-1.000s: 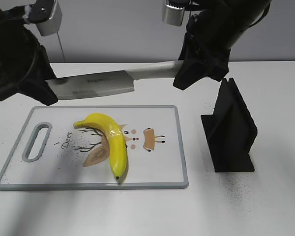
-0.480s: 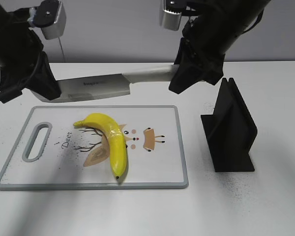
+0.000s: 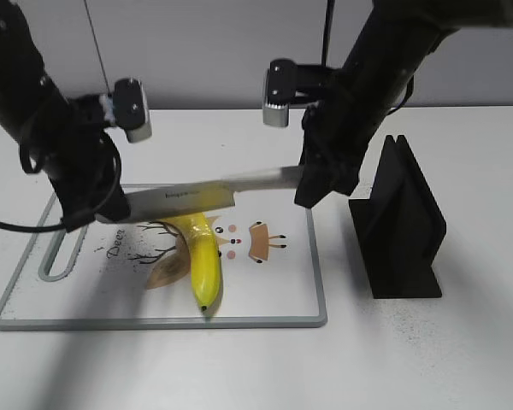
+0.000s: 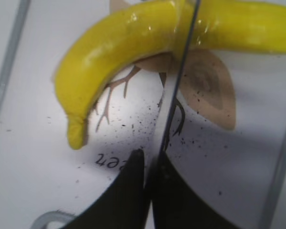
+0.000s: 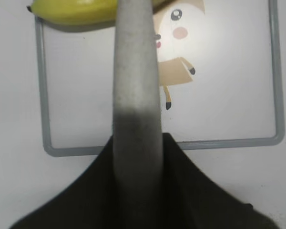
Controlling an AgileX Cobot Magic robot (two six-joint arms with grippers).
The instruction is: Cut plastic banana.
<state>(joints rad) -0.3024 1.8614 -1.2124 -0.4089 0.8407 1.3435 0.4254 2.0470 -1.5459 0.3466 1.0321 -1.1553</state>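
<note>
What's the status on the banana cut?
Right pincer shut on knife handle; left pincer pinching blade tip. Blade on plastic banana near its middle, not yet split. Cutting board underneath; nothing blocking.

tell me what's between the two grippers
The knife, held at both ends by the left gripper and right gripper, crossing the banana; exterior view.

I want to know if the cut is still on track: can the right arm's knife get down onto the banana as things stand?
Probably yes. The knife, held by both the right gripper and left gripper, already sits across the plastic banana at its seam, nothing between them.
</note>
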